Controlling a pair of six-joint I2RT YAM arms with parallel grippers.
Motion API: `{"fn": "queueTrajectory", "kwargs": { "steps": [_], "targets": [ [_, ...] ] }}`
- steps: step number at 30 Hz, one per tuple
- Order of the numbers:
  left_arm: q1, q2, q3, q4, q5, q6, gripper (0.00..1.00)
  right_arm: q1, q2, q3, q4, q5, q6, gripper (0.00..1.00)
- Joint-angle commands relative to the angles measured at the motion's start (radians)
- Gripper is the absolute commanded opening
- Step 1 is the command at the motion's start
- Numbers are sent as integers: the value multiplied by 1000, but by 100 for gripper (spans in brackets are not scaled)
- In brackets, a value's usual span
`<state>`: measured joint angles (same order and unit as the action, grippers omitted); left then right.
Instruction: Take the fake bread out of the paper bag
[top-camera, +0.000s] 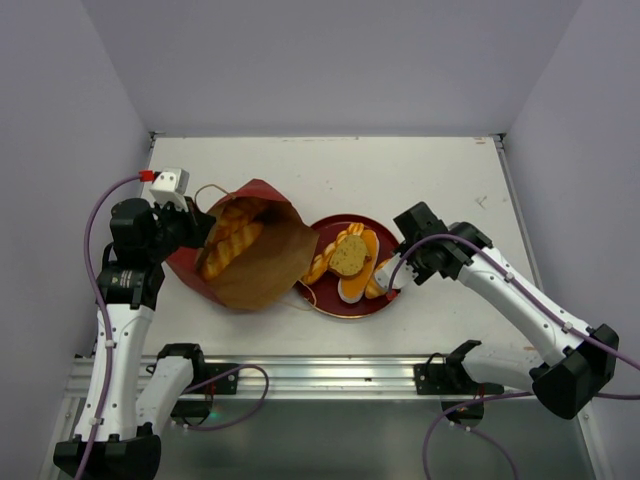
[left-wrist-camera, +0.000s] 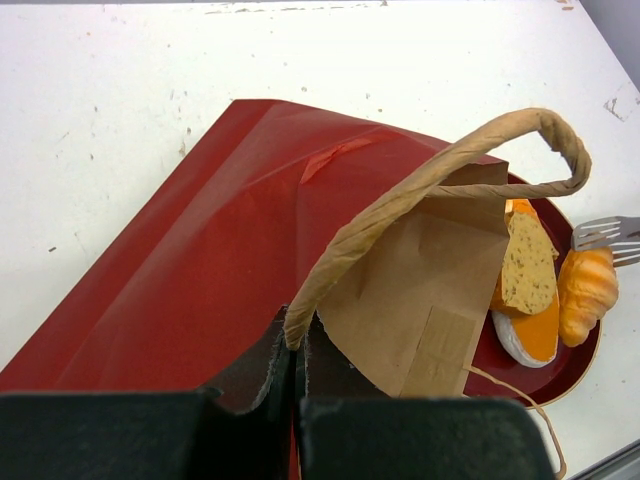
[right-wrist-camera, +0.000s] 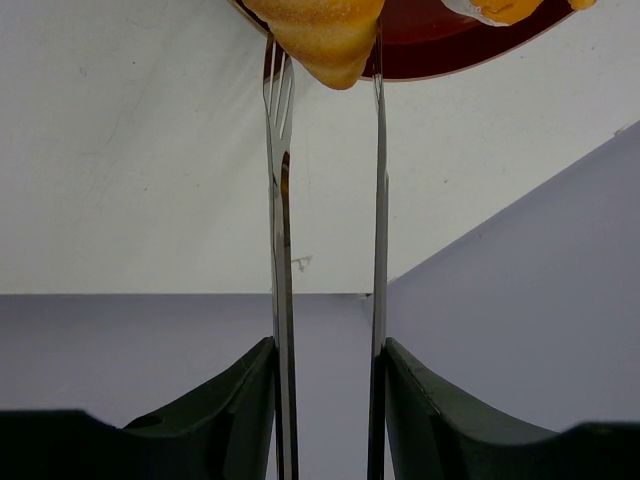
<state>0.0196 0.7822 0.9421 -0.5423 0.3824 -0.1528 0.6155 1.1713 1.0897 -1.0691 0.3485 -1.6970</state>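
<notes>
The paper bag (top-camera: 250, 262) (left-wrist-camera: 200, 260), dark red with a kraft inside, lies on its side, its mouth toward the plate. Long ridged loaves of fake bread (top-camera: 231, 245) show inside it. My left gripper (top-camera: 195, 228) (left-wrist-camera: 292, 340) is shut on the bag's rim where the tan cord handle (left-wrist-camera: 450, 160) joins. More fake bread lies on the dark-red plate (top-camera: 345, 313) (left-wrist-camera: 580, 375), including a round tan slice (top-camera: 348, 255) (left-wrist-camera: 525, 265). My right gripper (top-camera: 385, 282) (right-wrist-camera: 325, 62) carries long metal fork blades. They stand apart, either side of the tip of a golden roll (left-wrist-camera: 588, 290) (right-wrist-camera: 320, 30) lying at the plate's right edge.
The plate (right-wrist-camera: 430, 45) sits just right of the bag's mouth, near the table's front. A second cord handle (left-wrist-camera: 520, 400) trails toward the plate. White table stretches behind and to the right, with grey walls around it.
</notes>
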Motion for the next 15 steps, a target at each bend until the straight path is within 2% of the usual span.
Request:
{"fn": "queueTrajectory", "kwargs": {
  "steps": [1,15],
  "targets": [
    [8,-11,11,27,27,13,0,12,-22,30,-20,63,-50,47],
    [8,-11,15,24,29,10,0,50,-48,62,-37,58,-56,48]
  ]
}}
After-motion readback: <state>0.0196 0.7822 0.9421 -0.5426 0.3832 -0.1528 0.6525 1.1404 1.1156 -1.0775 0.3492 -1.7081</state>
